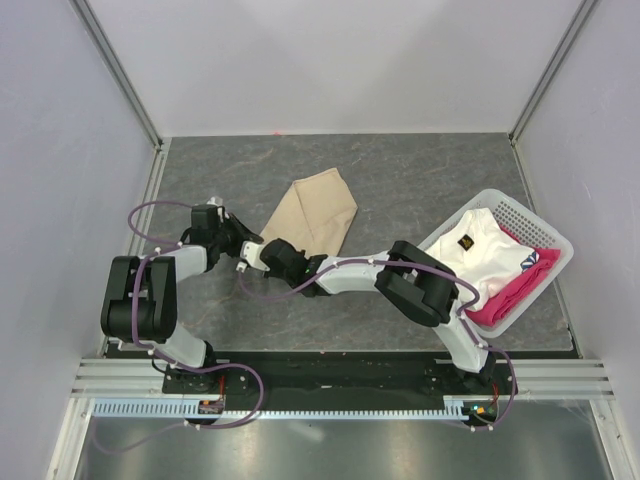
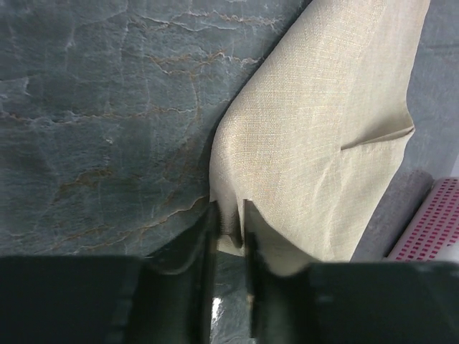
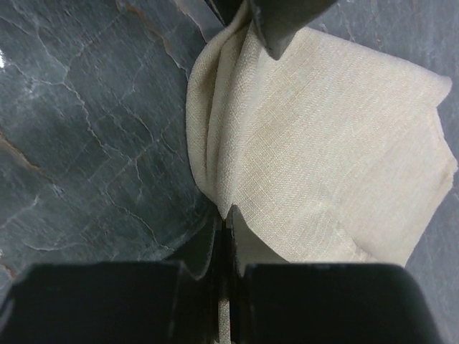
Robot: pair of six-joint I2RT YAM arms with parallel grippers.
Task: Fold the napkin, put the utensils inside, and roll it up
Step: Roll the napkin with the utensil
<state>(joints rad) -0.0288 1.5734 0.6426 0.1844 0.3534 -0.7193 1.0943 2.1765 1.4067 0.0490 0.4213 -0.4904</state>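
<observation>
The beige napkin (image 1: 312,212) lies folded and rumpled on the dark table, its near-left corner lifted between both grippers. My left gripper (image 1: 256,246) is shut on a bunched fold of the napkin's edge, seen in the left wrist view (image 2: 229,223) with the napkin (image 2: 323,136) spreading away to the right. My right gripper (image 1: 274,248) is shut on the napkin's edge close by; in the right wrist view (image 3: 229,213) the napkin (image 3: 315,143) spreads ahead of it. The left gripper's fingers (image 3: 276,21) pinch the same edge farther along. The utensil is out of view.
A white slotted basket (image 1: 545,235) stands at the right, holding a white cloth (image 1: 475,245) and a pink-red cloth (image 1: 510,290). Its pink mesh corner shows in the left wrist view (image 2: 437,229). Grey walls enclose the table.
</observation>
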